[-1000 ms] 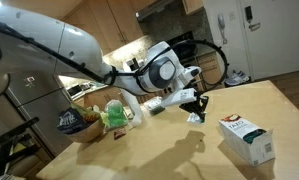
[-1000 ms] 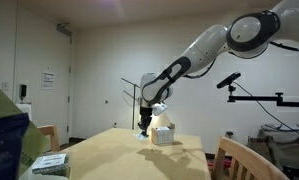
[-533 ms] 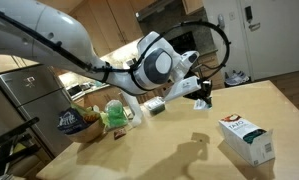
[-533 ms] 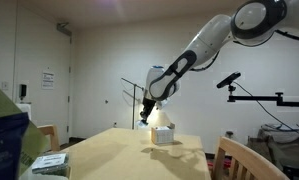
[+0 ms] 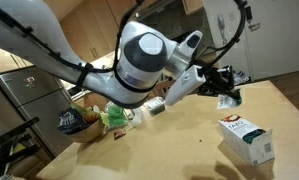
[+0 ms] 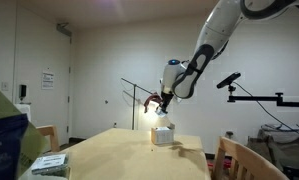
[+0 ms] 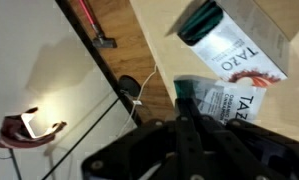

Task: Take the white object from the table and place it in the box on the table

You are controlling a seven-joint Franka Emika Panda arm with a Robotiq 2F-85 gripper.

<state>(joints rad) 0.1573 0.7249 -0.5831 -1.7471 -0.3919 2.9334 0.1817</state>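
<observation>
The white packet (image 7: 229, 104) with a green-teal patch and "TAZO" print hangs from my gripper (image 7: 187, 102), which is shut on it. In an exterior view my gripper (image 5: 222, 86) holds the packet (image 5: 229, 99) in the air, above and a little behind the box (image 5: 246, 138), a white carton with black and orange-red print lying on the wooden table. In an exterior view my gripper (image 6: 161, 106) hovers just over the box (image 6: 163, 135). In the wrist view the box (image 7: 247, 38) lies below, beyond the packet.
A tan basket (image 5: 73, 122), a green bag (image 5: 116, 115) and a white roll (image 5: 130, 104) stand at the table's far side. A blue bag (image 6: 4, 140) and a flat packet (image 6: 49, 163) are near one camera. A chair back (image 6: 239, 160) stands by the table edge.
My gripper has carried the packet up and across until it is over the box. The box has not moved.
</observation>
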